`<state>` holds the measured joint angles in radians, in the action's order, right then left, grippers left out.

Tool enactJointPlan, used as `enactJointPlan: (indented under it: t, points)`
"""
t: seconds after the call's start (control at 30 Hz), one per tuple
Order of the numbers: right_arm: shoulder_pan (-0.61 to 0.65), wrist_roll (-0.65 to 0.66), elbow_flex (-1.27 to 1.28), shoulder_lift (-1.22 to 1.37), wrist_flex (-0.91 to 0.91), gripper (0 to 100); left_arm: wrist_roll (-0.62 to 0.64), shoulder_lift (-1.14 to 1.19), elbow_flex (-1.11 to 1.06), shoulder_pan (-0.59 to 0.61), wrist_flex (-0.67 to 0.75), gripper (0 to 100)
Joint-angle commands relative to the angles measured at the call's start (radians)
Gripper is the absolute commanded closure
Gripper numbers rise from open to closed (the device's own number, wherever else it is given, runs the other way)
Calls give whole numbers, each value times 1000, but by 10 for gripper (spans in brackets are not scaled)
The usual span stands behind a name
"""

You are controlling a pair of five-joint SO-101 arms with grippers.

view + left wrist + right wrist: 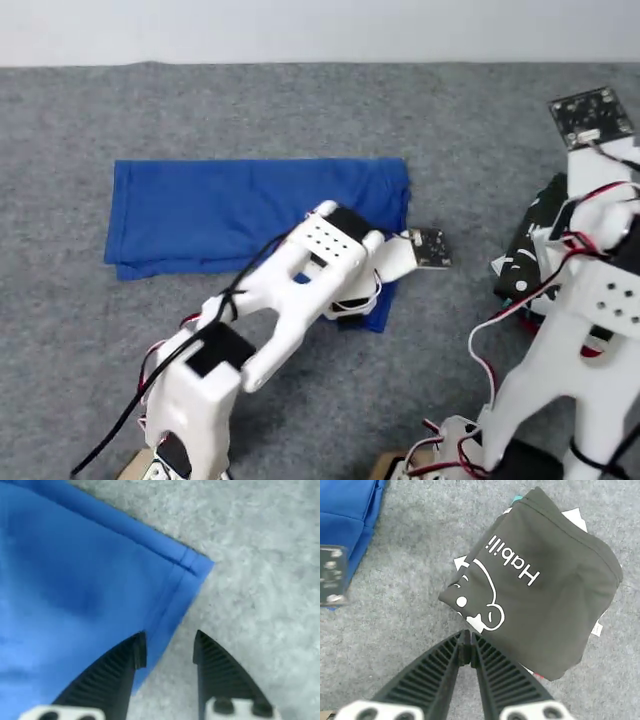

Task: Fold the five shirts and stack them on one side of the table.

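Note:
A blue shirt (230,215) lies folded into a long band on the grey table (300,110). The left arm (330,250) hangs over the shirt's near right corner. My left gripper (170,647) is open and straddles the hemmed edge of the blue shirt (75,570), with one finger (131,655) over the cloth and the other over bare table. At the right edge, a folded black shirt (522,255) with a white print tops a small stack. My right gripper (468,642) is shut and empty, just off the near edge of the black shirt (545,595).
White and teal cloth edges (574,519) peek out from under the black shirt. The left arm's camera board (332,575) sits beside the blue shirt (345,510). The right arm (590,300) stands over the stack. Bare grey table stretches along the far side and the near left.

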<state>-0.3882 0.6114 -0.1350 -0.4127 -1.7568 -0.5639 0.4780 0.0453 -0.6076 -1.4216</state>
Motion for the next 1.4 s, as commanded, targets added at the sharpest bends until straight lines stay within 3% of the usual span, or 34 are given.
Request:
enactJointPlan:
  t: [0.0, 0.23, 0.53, 0.8, 1.07, 1.37]
  points:
    - [-13, 0, -5, -41, -33, 989, -9, 35, 22, -6, 34, 836]
    - [-13, 0, -5, -42, -33, 989, 21, 129, 136, -3, -3, 852]
    - [-13, 0, -6, -44, -33, 989, 49, 215, 243, -11, -54, 995]
    - [-13, 0, -9, -44, -33, 989, 48, 172, 277, 8, -89, 994]
    - [-8, 0, -9, -38, -31, 989, 46, 94, 495, 133, -97, 994]
    - [-8, 0, -6, -35, -30, 989, 17, 350, 845, 204, -104, 994]
